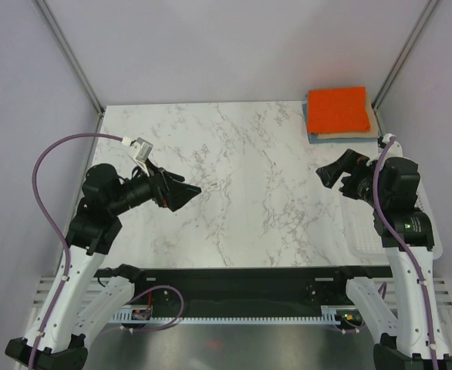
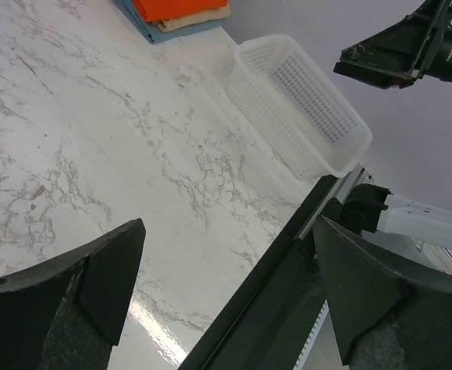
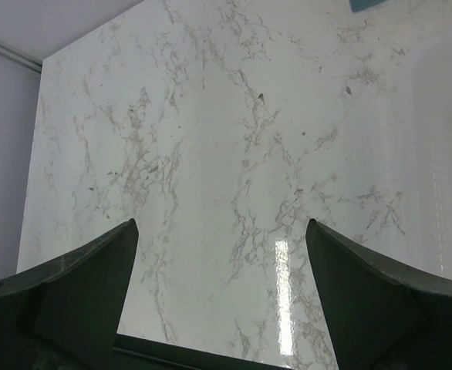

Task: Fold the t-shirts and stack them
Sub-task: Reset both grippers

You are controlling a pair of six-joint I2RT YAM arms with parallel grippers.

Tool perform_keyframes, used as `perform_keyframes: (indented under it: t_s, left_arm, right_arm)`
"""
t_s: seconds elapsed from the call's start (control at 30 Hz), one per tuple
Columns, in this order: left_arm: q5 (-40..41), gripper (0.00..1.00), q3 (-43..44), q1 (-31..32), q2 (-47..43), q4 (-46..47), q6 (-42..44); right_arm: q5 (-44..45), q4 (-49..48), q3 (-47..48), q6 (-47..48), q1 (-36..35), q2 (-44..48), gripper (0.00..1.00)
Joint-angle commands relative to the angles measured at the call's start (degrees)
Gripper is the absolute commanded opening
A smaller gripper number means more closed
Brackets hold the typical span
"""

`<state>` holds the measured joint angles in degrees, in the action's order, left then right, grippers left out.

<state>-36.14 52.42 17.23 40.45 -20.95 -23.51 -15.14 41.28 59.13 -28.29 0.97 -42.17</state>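
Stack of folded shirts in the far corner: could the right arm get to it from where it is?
Probably yes. The stack lies on that arm's side, with only bare table between it and the open right end effector. The white basket sits nearer, off that path.

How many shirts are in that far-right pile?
3, piled together at the far right corner: orange shirt on top, tan shirt beneath, blue shirt at the bottom. Others could hide underneath.
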Motion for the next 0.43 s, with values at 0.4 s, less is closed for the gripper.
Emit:
perform_keyframes:
  t_s: [0.4]
  left_arm:
    - [-1.8, 0.98, 1.5, 0.2, -0.4, 0.6, -0.6]
  right_arm:
    - [0.6, -0.8, 1.9, -1.2, 0.2, 0.3, 0.98]
